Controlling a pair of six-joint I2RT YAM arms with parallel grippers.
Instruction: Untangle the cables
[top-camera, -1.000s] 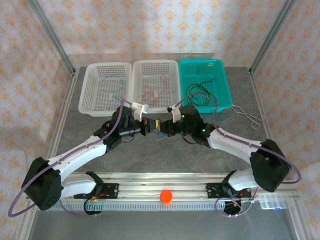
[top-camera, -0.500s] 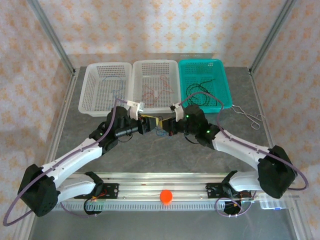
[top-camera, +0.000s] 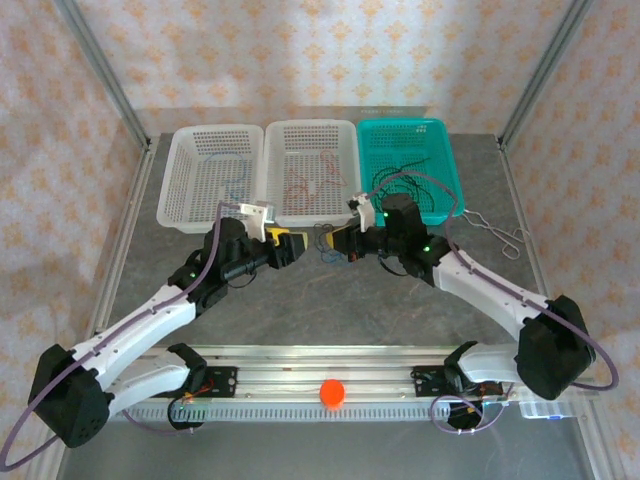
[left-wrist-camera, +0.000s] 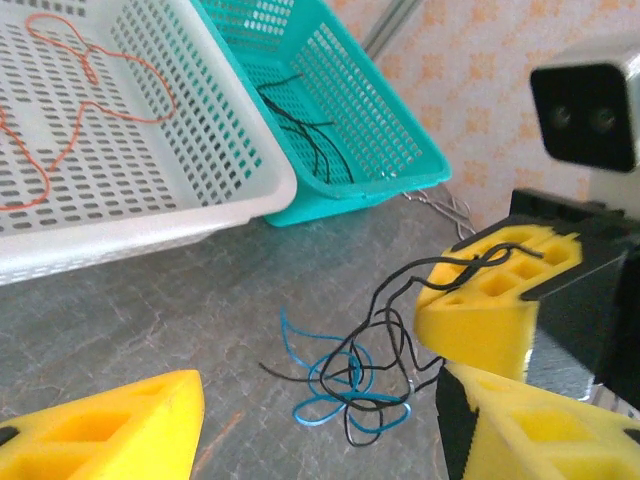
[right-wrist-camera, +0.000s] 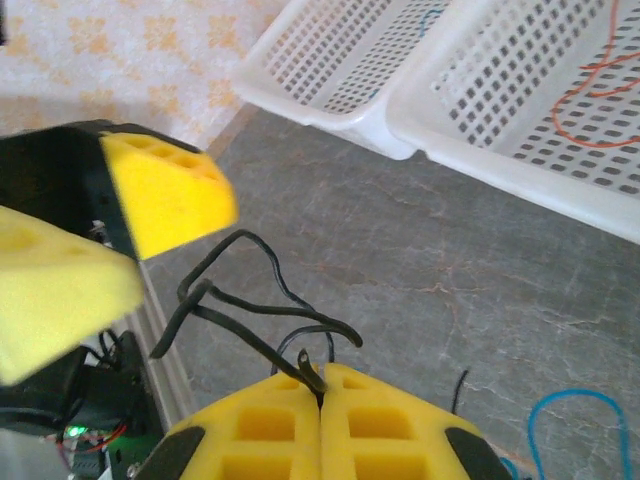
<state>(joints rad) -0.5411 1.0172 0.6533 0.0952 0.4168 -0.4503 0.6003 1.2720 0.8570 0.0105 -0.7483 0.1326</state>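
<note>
Left gripper (top-camera: 293, 243): centre-left of the overhead frame, fingers spread wide, gripping nothing.
Cables (left-wrist-camera: 345, 385): blue and black tangle hanging from the right gripper above the grey table (left-wrist-camera: 150, 310), lower centre of the left wrist frame, between the 2 grippers.
Right gripper (right-wrist-camera: 320, 380): bottom centre, fingers pressed together, pinching 1 black cable (right-wrist-camera: 203, 290).

Arm links (top-camera: 150, 318): rounded white shells
Joints (top-camera: 545, 350): bulky black housings
Cords (top-camera: 212, 245): thick purple, looping along each arm
Fingers (right-wrist-camera: 270, 430): yellow wedge blocks with honeycomb cut-outs

grey table (top-camera: 330, 300) bears three baskets (top-camera: 295, 145) (one teal), a looped whitish cable.
</note>
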